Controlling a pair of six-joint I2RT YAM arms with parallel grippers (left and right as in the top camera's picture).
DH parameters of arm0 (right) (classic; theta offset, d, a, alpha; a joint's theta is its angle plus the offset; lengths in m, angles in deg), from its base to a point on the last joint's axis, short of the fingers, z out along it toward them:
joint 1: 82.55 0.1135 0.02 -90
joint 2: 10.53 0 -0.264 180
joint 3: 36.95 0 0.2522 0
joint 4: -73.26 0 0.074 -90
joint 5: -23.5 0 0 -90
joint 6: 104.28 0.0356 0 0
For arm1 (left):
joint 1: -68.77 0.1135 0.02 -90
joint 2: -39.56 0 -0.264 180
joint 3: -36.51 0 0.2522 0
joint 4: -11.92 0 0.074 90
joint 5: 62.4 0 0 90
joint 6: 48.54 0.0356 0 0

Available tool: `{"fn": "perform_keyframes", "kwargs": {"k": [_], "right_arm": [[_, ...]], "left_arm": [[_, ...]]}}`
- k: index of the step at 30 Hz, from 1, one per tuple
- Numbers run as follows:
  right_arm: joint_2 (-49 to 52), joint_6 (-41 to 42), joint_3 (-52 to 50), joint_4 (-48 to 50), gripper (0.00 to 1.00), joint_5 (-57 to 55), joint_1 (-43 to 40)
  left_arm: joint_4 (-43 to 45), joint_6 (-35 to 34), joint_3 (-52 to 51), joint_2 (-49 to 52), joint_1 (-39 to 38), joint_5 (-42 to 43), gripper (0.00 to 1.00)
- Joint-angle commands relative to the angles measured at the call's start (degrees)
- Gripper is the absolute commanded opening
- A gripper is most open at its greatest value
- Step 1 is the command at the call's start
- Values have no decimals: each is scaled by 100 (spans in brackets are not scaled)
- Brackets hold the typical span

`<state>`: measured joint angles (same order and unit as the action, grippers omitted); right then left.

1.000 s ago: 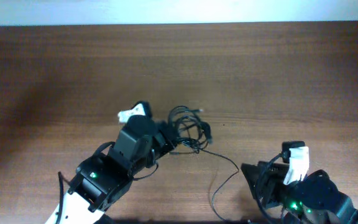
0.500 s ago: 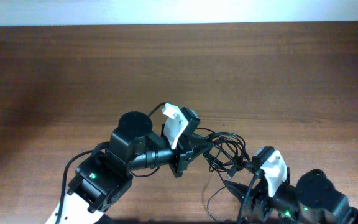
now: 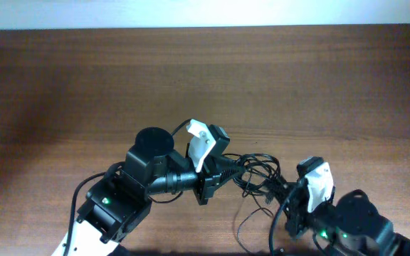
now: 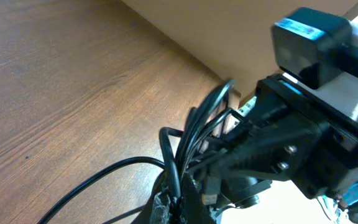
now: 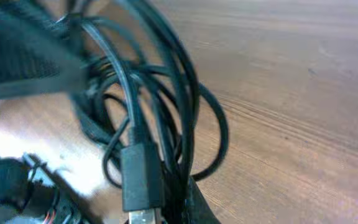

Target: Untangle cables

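**Both grippers on the knot**

Table (image 3: 84,78): dark wood, with the work low of centre.

Left arm (image 3: 148,171) reaches in from lower left, right arm (image 3: 347,224) from lower right. They face each other, and the tangle hangs between them.

The cables (image 3: 251,171): a loose nest of thin black loops, bridging the left gripper (image 3: 225,169) and the right gripper (image 3: 282,193). One slack tail (image 3: 244,220) curls down onto the wood.

Left fingers are clamped on a bunch of strands. Right fingers are closed too, and strands rise straight out of them in the wrist view.

Judgement: the grips are made and separation has not begun. The next move calls for letting go with the right gripper while the left keeps hold of the bundle.

Plug (image 5: 140,177): a black body with a metal tip, hanging just beside the right grip.

Hard to read:
- How many cords there are.
- Which strand each gripper has.
- Where the crossings lie.
- Both sets of fingertips are buried or cut off at the frame edge.
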<state>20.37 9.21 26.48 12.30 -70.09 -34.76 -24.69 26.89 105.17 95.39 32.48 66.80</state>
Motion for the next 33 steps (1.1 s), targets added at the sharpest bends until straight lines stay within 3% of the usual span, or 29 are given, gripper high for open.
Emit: {"fn": "perform_keyframes", "kwargs": {"k": [1,4,6,9,11,13,15,17,21,23,27,29,33], "right_arm": [[549,1414,-17,79,5,-1495,15],[1670,1626,-17,157,6,-2225,15],[2308,1624,-15,890,11,-2498,15],[2424,1624,-11,1926,23,-2496,15],[2173,1622,-7,2109,30,-2494,15],[1700,1622,-4,1755,44,-2293,15],[623,1495,17,1346,68,-1143,15],[-531,804,17,951,74,-155,15],[-1506,-861,15,-186,71,216,15],[-1506,-1335,-28,-509,59,334,15],[-1506,-1519,-28,-254,42,444,15],[-1506,-1816,-28,-190,33,387,15],[-1499,-1989,-28,92,30,168,15]], "left_arm": [[13,-256,24,-81,-7,201,0],[11,-256,24,-79,-7,201,0],[9,-275,24,-79,-7,236,0],[-35,-271,22,-74,-28,348,0],[-39,-267,22,-74,-28,334,0],[-61,-249,22,-74,-28,92,0],[-197,-249,22,-72,-28,-540,0],[-203,-249,22,-74,-28,-758,0],[-164,-251,22,-74,-28,-612,0],[175,-247,24,-87,-28,315,0],[479,-249,24,-315,66,1676,0],[378,-249,24,-444,177,1912,0],[306,-251,24,-638,313,1982,0]]}}
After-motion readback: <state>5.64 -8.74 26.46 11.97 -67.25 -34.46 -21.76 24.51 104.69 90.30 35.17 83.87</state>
